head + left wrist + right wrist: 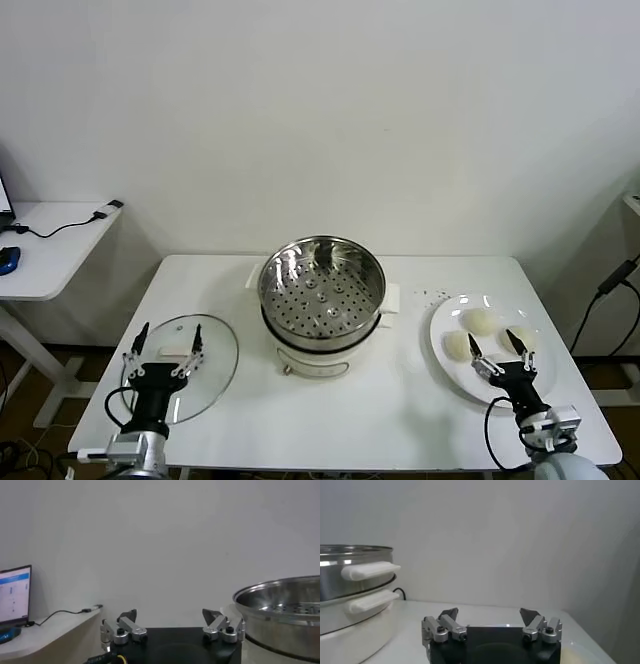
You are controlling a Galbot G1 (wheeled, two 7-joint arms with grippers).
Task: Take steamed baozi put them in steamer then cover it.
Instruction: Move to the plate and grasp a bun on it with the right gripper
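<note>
The steel steamer [320, 290] stands empty on its white pot base [308, 358] at the table's middle. Three off-white baozi lie on a white plate [500, 304] at the right: one at the back [481, 320], one at the left [456, 345], one at the right [524, 339]. A fourth baozi does not show. My right gripper [493, 342] is open and empty, low over the plate's front. The glass cover [212, 372] with its white handle [177, 350] lies flat at the left. My left gripper [169, 336] is open and empty above it.
The left wrist view shows the open left gripper [170, 615] and the steamer's wall [285, 610]. The right wrist view shows the open right gripper [489, 612], the steamer's white handle [370, 570] and the pot base [350, 625]. A side desk [50, 250] stands far left.
</note>
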